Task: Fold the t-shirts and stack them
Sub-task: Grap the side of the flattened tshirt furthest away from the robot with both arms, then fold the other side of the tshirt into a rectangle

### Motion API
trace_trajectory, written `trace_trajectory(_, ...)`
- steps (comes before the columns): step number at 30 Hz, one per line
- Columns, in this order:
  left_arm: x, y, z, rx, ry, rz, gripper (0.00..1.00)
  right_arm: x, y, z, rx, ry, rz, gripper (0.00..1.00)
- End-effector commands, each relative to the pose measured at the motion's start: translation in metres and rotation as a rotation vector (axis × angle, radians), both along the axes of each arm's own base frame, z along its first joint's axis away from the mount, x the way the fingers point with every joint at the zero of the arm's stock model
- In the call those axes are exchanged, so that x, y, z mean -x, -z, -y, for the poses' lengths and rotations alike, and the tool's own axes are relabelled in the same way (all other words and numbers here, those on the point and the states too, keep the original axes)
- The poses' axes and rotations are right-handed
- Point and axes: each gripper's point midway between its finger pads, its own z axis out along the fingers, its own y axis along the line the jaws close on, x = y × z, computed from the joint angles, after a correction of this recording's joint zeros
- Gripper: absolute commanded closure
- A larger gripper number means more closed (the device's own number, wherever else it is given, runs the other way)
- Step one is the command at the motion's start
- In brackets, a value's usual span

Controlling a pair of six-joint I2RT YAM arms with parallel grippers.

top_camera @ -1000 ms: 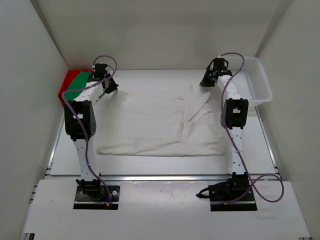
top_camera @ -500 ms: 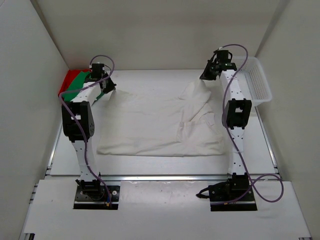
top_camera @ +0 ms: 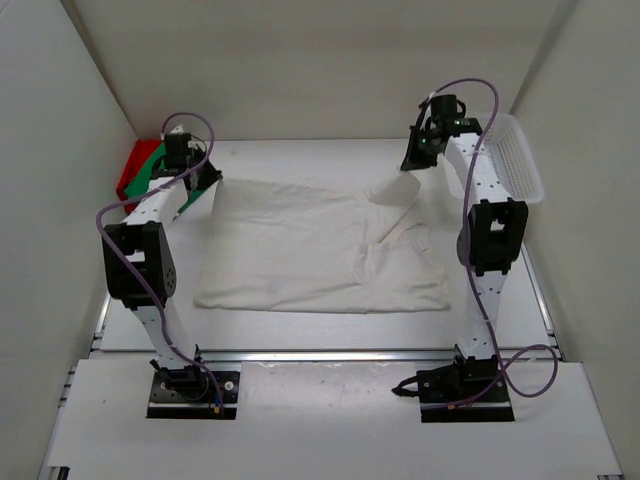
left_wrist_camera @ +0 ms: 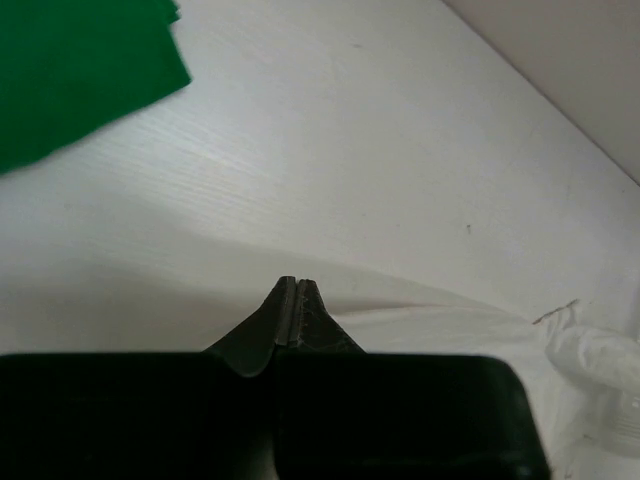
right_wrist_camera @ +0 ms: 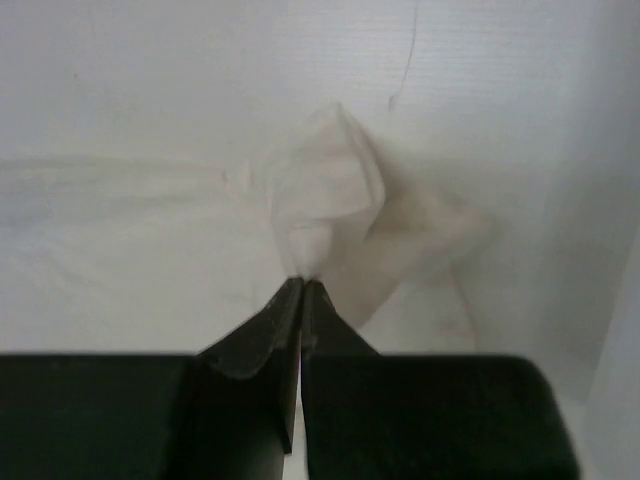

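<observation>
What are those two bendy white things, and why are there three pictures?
They are two robot arms bolted to a table. One picture looks down from above. The other two come from small cameras on the wrists, so you see each arm's black fingers up close. A big white shirt lies spread on the table. The right gripper pinches one far corner and lifts it. The left gripper is shut at the other far corner and seems to hold it too. A green shirt lies on a red shirt at the back left. A basket stands at the back right.
</observation>
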Motion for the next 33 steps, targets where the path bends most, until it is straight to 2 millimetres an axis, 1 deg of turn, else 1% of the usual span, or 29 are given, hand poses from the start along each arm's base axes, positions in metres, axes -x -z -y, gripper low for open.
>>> trace_trajectory(1, 0.014, -0.017, -0.011, 0.020, -0.019, 0.050, 1.00, 0.033, -0.033, -0.002, 0.015, -0.011, 0.086, 1.00)
trace_trajectory(2, 0.015, -0.014, -0.011, 0.029, -0.015, 0.045, 1.00, 0.043, -0.021, 0.004, -0.023, 0.005, 0.082, 1.00)
trace_trajectory(3, 0.017, -0.010, -0.010, 0.035, -0.014, 0.036, 1.00, 0.055, -0.002, 0.010, -0.024, 0.013, 0.043, 1.00)
trace_trajectory(4, 0.017, -0.009, -0.009, 0.034, -0.009, 0.033, 1.00, 0.058, 0.005, 0.017, -0.025, 0.027, 0.023, 0.99)
trace_trajectory(5, 0.017, -0.009, -0.009, 0.039, -0.011, 0.030, 1.00, 0.061, 0.008, 0.017, -0.008, 0.025, 0.018, 1.00)
trace_trajectory(6, 0.017, -0.009, -0.008, 0.046, -0.004, 0.028, 1.00, 0.064, 0.009, 0.020, 0.001, 0.032, 0.019, 1.00)
trace_trajectory(8, 0.018, -0.008, -0.008, 0.062, -0.002, 0.020, 1.00, 0.068, 0.007, 0.017, -0.003, 0.032, 0.031, 1.00)
trace_trajectory(10, 0.022, -0.010, -0.013, 0.056, -0.009, 0.023, 1.00, 0.079, -0.001, 0.013, -0.012, 0.035, 0.052, 0.99)
trace_trajectory(11, 0.024, -0.019, -0.014, 0.058, -0.011, 0.044, 1.00, 0.082, -0.002, 0.015, -0.015, 0.049, 0.062, 1.00)
trace_trajectory(12, 0.027, -0.017, -0.015, 0.058, -0.014, 0.046, 1.00, 0.089, -0.010, 0.016, -0.010, 0.050, 0.086, 1.00)
trace_trajectory(14, 0.037, -0.021, -0.014, 0.055, -0.012, 0.050, 1.00, 0.106, -0.015, 0.021, -0.018, 0.076, 0.107, 1.00)
trace_trajectory(15, 0.037, -0.024, -0.011, 0.064, -0.006, 0.058, 1.00, 0.110, -0.015, 0.024, -0.016, 0.086, 0.116, 0.99)
trace_trajectory(16, 0.041, -0.022, -0.010, 0.073, -0.006, 0.054, 1.00, 0.119, -0.020, 0.025, -0.027, 0.098, 0.130, 1.00)
trace_trajectory(17, 0.045, -0.023, -0.008, 0.084, -0.002, 0.055, 1.00, 0.128, -0.019, 0.028, -0.031, 0.110, 0.133, 1.00)
trace_trajectory(18, 0.047, -0.030, -0.005, 0.091, 0.009, 0.076, 1.00, 0.131, -0.025, 0.028, -0.037, 0.107, 0.156, 1.00)
trace_trajectory(19, 0.051, -0.026, -0.006, 0.100, 0.005, 0.065, 1.00, 0.141, -0.027, 0.027, -0.034, 0.105, 0.165, 1.00)
trace_trajectory(20, 0.055, -0.029, -0.002, 0.105, 0.014, 0.074, 1.00, 0.152, -0.023, 0.027, -0.025, 0.104, 0.166, 1.00)
trace_trajectory(21, 0.058, -0.035, -0.005, 0.102, 0.008, 0.089, 1.00, 0.157, -0.022, 0.026, -0.013, 0.101, 0.171, 1.00)
trace_trajectory(22, 0.063, -0.031, -0.007, 0.104, 0.010, 0.077, 1.00, 0.169, -0.015, 0.027, -0.010, 0.106, 0.162, 1.00)
trace_trajectory(23, 0.069, -0.034, -0.008, 0.108, 0.012, 0.083, 1.00, 0.180, -0.009, 0.025, -0.013, 0.099, 0.156, 0.99)
trace_trajectory(24, 0.072, -0.040, -0.010, 0.109, 0.001, 0.098, 1.00, 0.186, -0.005, 0.025, -0.019, 0.097, 0.150, 1.00)
trace_trajectory(25, 0.076, -0.035, -0.013, 0.113, -0.005, 0.090, 1.00, 0.198, 0.006, 0.025, -0.019, 0.096, 0.132, 1.00)
trace_trajectory(26, 0.082, -0.034, -0.012, 0.111, -0.004, 0.085, 1.00, 0.208, 0.011, 0.024, -0.024, 0.094, 0.133, 1.00)
trace_trajectory(28, 0.090, -0.040, -0.012, 0.101, -0.006, 0.102, 1.00, 0.221, 0.018, 0.020, -0.031, 0.086, 0.137, 1.00)
trace_trajectory(29, 0.095, -0.033, -0.010, 0.095, -0.004, 0.090, 1.00, 0.229, 0.022, 0.021, -0.030, 0.089, 0.138, 1.00)
trace_trajectory(30, 0.100, -0.038, -0.011, 0.093, -0.006, 0.099, 1.00, 0.232, 0.022, 0.018, -0.033, 0.085, 0.141, 1.00)
trace_trajectory(31, 0.104, -0.032, -0.016, 0.072, -0.027, 0.091, 1.00, 0.238, 0.024, 0.020, -0.031, 0.099, 0.147, 1.00)
trace_trajectory(32, 0.108, -0.022, -0.021, 0.053, -0.044, 0.071, 1.00, 0.245, 0.033, 0.022, -0.025, 0.099, 0.137, 1.00)
trace_trajectory(33, 0.112, -0.016, -0.023, 0.042, -0.055, 0.060, 1.00, 0.249, 0.033, 0.019, -0.027, 0.091, 0.136, 1.00)
